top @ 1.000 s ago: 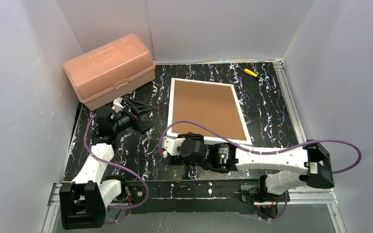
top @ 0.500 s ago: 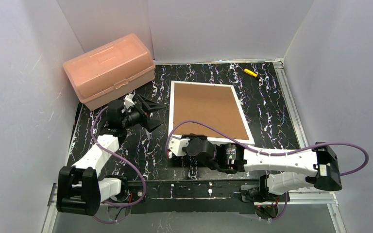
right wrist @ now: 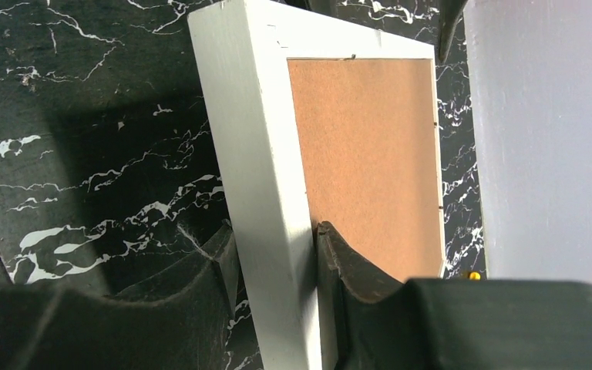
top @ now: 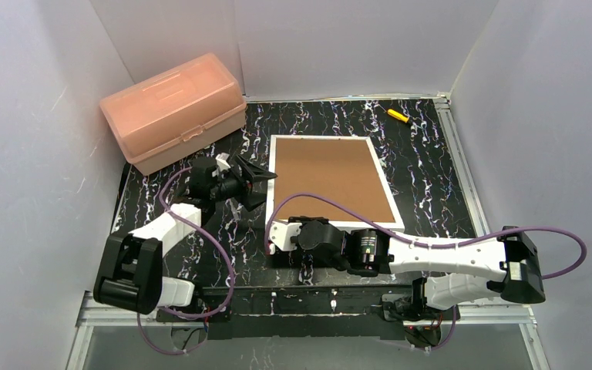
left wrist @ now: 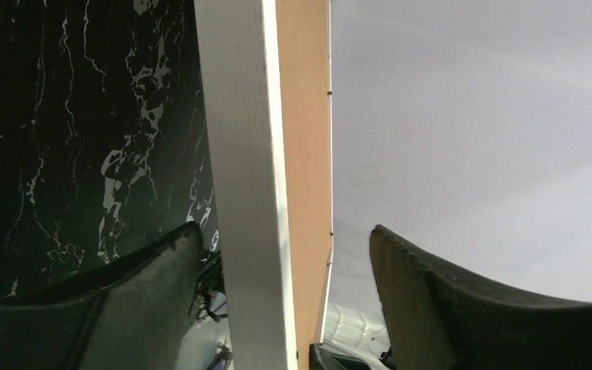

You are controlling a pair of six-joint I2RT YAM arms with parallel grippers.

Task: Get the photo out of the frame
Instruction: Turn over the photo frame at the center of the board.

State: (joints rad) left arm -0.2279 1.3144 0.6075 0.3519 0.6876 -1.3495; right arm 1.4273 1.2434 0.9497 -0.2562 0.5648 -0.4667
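- Right gripper (right wrist: 276,231): clamped on the near border of the frame (right wrist: 250,116), with one jaw outside the white edge and the other pressed on the brown back.
- Left gripper (left wrist: 283,229): released, with the jaws spread to either side of the frame's left edge. One jaw is just beside the white border and the other is well apart from the back, so nothing is gripped.
- Frame, position: held back-up by the right gripper above the black marbled table (top: 424,169), between the two grippers and toward the middle of the surface. A shadow is cast beside the gripped edge. That edge is raised.
- Frame, appearance: a narrow white border, plain and matt, is seen around a flat brown backing board (right wrist: 362,154). Small dark marks are seen along the board's edge and are judged to be retaining tabs.
- Photo: not visible in any view, and judged to be enclosed face-down beneath the board.
- Progress: judged early. The frame is secured at one edge only. The tabs are not yet released, the backing is not yet lifted, and the photo is not yet withdrawn.
- Further back: a pink box (top: 173,108) is noted at the far left and a small yellow item (top: 398,116) at the far right, both well apart from the frame.
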